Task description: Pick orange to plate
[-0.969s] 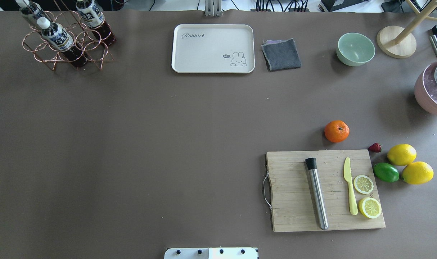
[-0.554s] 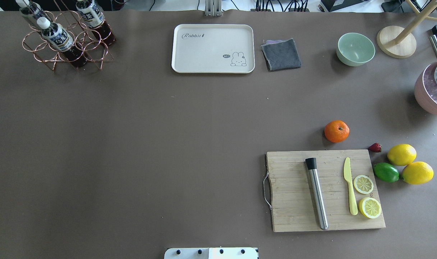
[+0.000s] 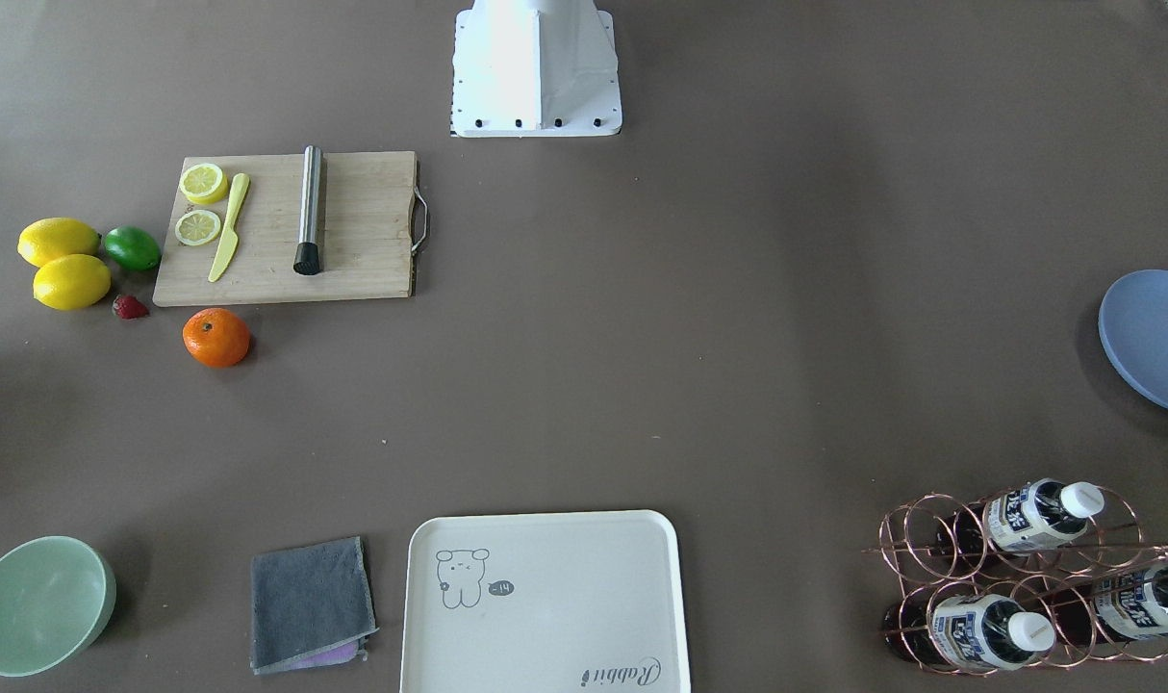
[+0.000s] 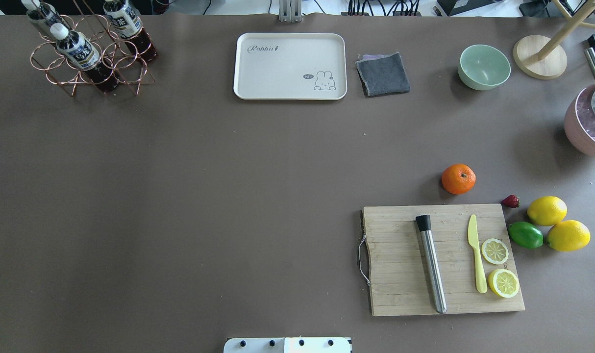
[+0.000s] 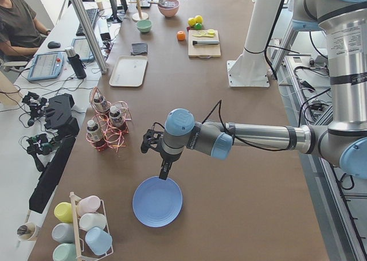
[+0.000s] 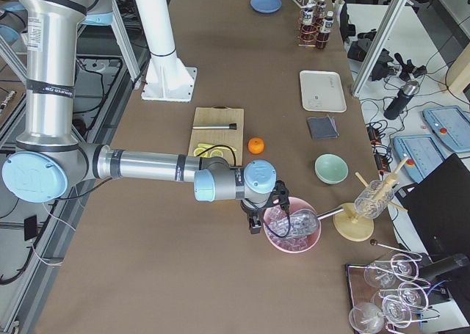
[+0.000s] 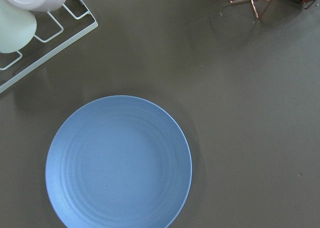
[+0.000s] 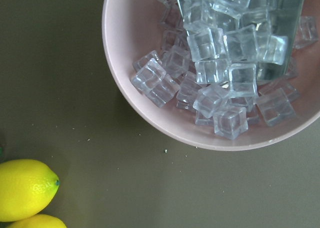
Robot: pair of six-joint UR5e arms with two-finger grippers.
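Note:
The orange [image 4: 458, 179] lies on the brown table just beyond the cutting board, also in the front-facing view [image 3: 216, 337] and far off in the left side view [image 5: 181, 35]. The periwinkle-blue plate [image 7: 118, 163] sits bare at the table's left end [image 3: 1156, 342], outside the overhead view. My left gripper [image 5: 164, 172] hangs just above the plate's [image 5: 157, 201] far rim; whether it is open or shut I cannot tell. My right gripper [image 6: 255, 222] hovers beside the pink ice bowl, away from the orange [image 6: 255, 145]; its state cannot be told either.
A wooden cutting board [image 4: 400, 260] carries a muddler, yellow knife and lemon slices. Two lemons [image 4: 546, 210], a lime [image 4: 525, 235] and a strawberry lie to its right. A pink bowl of ice [image 8: 150, 112], green bowl [image 4: 483, 66], cream tray [image 4: 290, 66], bottle rack [image 4: 89, 54] and cup rack [image 7: 50, 32] stand around.

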